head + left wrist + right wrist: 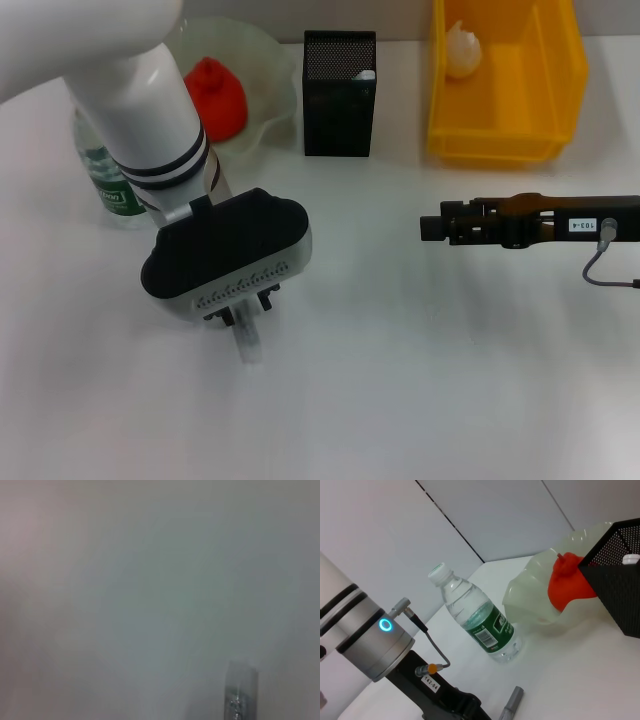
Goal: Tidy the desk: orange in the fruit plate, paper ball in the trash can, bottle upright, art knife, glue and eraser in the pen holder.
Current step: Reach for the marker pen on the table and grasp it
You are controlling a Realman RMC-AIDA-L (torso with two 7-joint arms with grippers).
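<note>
The art knife lies flat on the white tabletop, a pale grey stick poking out from under my left gripper; the right wrist view shows its grey end on the surface beside the gripper's dark body. This looks like the pick-up of that knife for the pen holder. To do it well I want the fingers to straddle the slim handle across its width, come low enough to bite without scraping the tabletop, and close near the middle so it does not pivot when lifted. After that it needs tipping end-down to drop through the mesh box's narrow mouth, where something white already sits in one corner.

The left gripper is part open, but I cannot tell whether it has the knife: its housing hides the fingertips from the head camera, and its own wrist camera shows only blur and a sliver of grey.

The left arm reaches in from the upper left, wrist pointed down over the knife, close to the tabletop. The bottle stands upright just behind it, the orange sits in the fruit plate, and the paper ball is in the trash can. The right gripper hangs level off to the right, carrying nothing, its jaws' gap not clear to me.
</note>
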